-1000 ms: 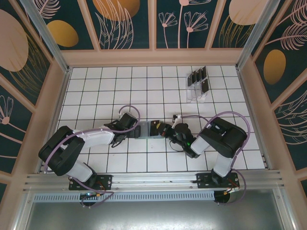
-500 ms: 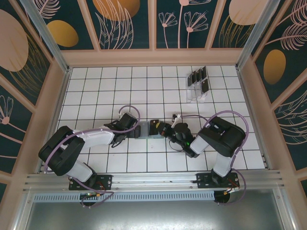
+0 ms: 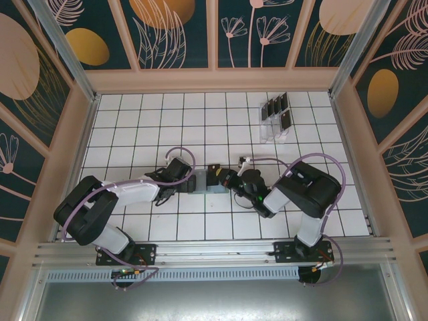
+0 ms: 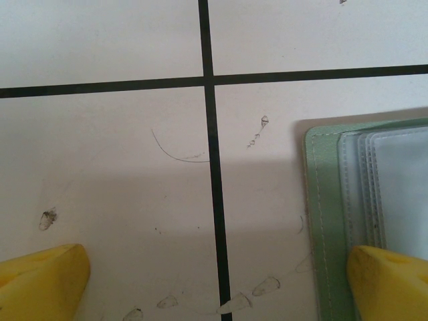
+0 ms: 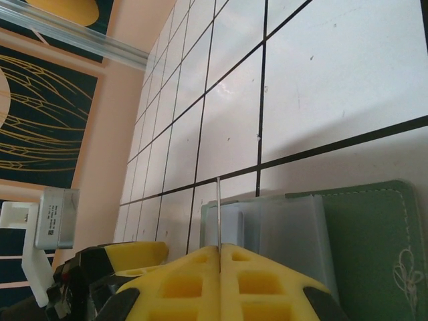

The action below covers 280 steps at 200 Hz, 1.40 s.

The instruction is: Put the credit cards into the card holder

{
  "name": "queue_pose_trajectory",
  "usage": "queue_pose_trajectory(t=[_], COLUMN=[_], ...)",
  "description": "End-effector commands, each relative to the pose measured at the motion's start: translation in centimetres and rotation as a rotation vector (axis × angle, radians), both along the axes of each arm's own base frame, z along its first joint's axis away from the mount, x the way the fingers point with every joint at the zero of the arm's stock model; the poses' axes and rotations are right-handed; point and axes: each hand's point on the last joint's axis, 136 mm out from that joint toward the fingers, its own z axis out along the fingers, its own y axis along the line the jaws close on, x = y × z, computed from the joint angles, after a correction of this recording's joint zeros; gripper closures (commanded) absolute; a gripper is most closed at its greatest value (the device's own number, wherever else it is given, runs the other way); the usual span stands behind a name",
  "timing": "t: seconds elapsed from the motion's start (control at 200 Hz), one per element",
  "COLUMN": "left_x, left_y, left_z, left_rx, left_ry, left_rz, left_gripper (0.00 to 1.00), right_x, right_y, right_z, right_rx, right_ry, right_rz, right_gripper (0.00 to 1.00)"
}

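The right gripper (image 5: 219,257) is clamped fully closed on one card (image 5: 219,207). The card stands edge-on between the yellow pads and sticks straight out ahead of them. The holder (image 5: 364,234) lies open and flat on the tiles near the middle of the table, between the two grippers. As far as the top view shows, its long axis runs left to right.

From the right wrist, the card's free edge ends over the clear sleeves (image 5: 281,227), so the holder is just ahead of and below the card. I cannot tell whether the edge already touches a sleeve.

The left gripper (image 4: 217,287) is spread wide with nothing between its fingers. One fingertip (image 4: 391,281) sits over the holder's left end, on or just above the cover, and the other is over bare tile.

Other cards (image 3: 275,110) stand in a clear rack (image 3: 271,130) at the far right, well apart.

The right arm is the one placed to insert. I judge the card must first line up with a sleeve mouth, then slide leftward along the holder.
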Motion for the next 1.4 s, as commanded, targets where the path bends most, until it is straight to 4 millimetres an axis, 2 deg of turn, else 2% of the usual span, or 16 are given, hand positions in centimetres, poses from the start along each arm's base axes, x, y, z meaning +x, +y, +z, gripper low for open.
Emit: queue_pose_trajectory(t=[0.0,0.34,1.061,1.396], left_x=[-1.8,-1.8,-1.9,-1.9], left_y=[1.8,1.8,1.8,1.7], left_z=[-1.9,-1.8,-1.8,-1.8], left_rx=[0.064,0.062,0.061,0.06], left_ry=[0.074,0.071,0.074,0.074], left_rz=[0.015,0.013,0.009,0.009], left_gripper=[0.01,0.01,0.01,0.01], right_x=[0.7,0.4,0.4,0.5], right_y=[0.3,0.1,1.2,-1.0], right_z=[0.4,-1.0,-0.6,-0.2], right_rx=[0.002,-0.007,0.039,0.033], right_ry=[-0.033,-0.004,0.001,-0.007], right_rz=[-0.006,-0.004,0.023,-0.022], right_gripper=[1.0,1.0,1.0,1.0])
